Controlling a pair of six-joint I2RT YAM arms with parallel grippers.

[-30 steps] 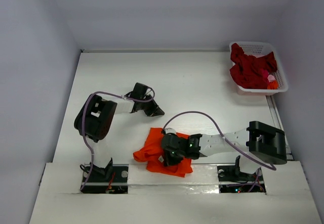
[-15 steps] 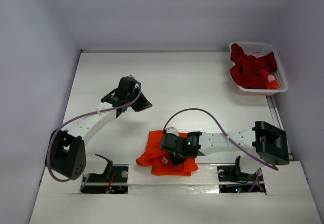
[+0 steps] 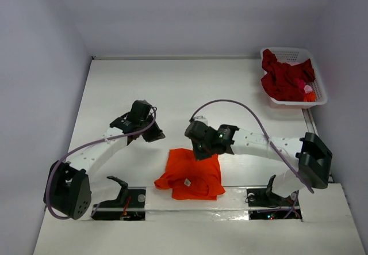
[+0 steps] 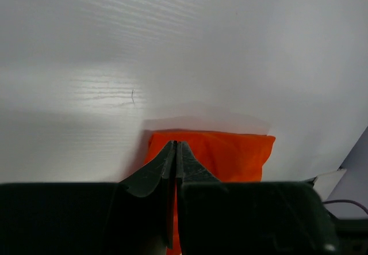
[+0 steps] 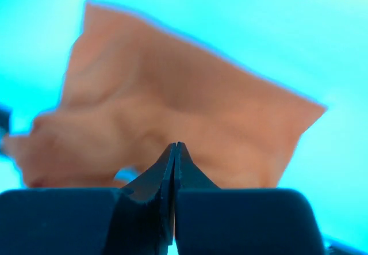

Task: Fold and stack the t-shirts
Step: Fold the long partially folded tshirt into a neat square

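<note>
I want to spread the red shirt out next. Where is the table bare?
The far half of the table is bare, from the left edge to the basket holding the red shirt. Crowded: the near middle, where the orange shirt lies with the left hand and right hand near its far edge.

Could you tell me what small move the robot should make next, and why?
Probably lift the right hand clear and begin swinging it toward the basket, opening as it goes. The orange tee lies folded near the front edge, both hands are shut on nothing, and the crimson tee lies crumpled in the basket. The left hand sits farther from it.
</note>
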